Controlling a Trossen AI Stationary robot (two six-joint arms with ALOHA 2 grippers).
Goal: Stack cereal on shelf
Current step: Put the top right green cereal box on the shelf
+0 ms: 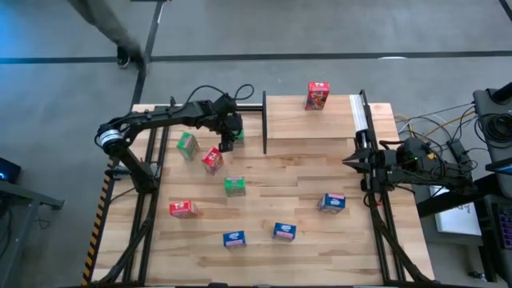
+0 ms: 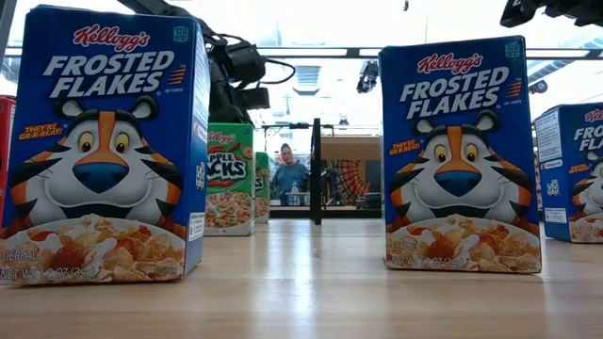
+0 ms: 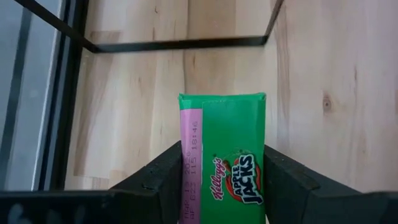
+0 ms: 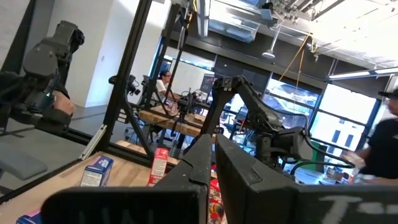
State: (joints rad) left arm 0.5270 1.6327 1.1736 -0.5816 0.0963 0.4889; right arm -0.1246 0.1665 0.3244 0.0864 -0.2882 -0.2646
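Observation:
My left gripper (image 1: pixel 230 138) is at the table's far left, just left of the shelf (image 1: pixel 320 120), and is shut on a green cereal box (image 3: pixel 222 155). One red cereal box (image 1: pixel 317 94) stands on the shelf's far edge. On the tabletop stand two more green boxes (image 1: pixel 187 145) (image 1: pixel 234 186), two red ones (image 1: pixel 212 159) (image 1: pixel 182 209) and three blue ones (image 1: pixel 234 238) (image 1: pixel 284 231) (image 1: pixel 332 202). My right gripper (image 1: pixel 350 160) waits shut at the right edge, above the table. My left gripper pinches the green box between its two fingers (image 3: pixel 163 180), one on each of the two faces (image 3: pixel 184 168) that flank the narrow panel with the logo. The fingers slant down from above and lie on either side of that panel. The box sits straight between them.
The shelf's black post (image 1: pixel 264 120) stands just right of my left gripper, and its black frame bar (image 3: pixel 180 45) runs beyond the held box. A white strip (image 1: pixel 358 116) edges the shelf on the right. Cables and gear lie off the table's right side.

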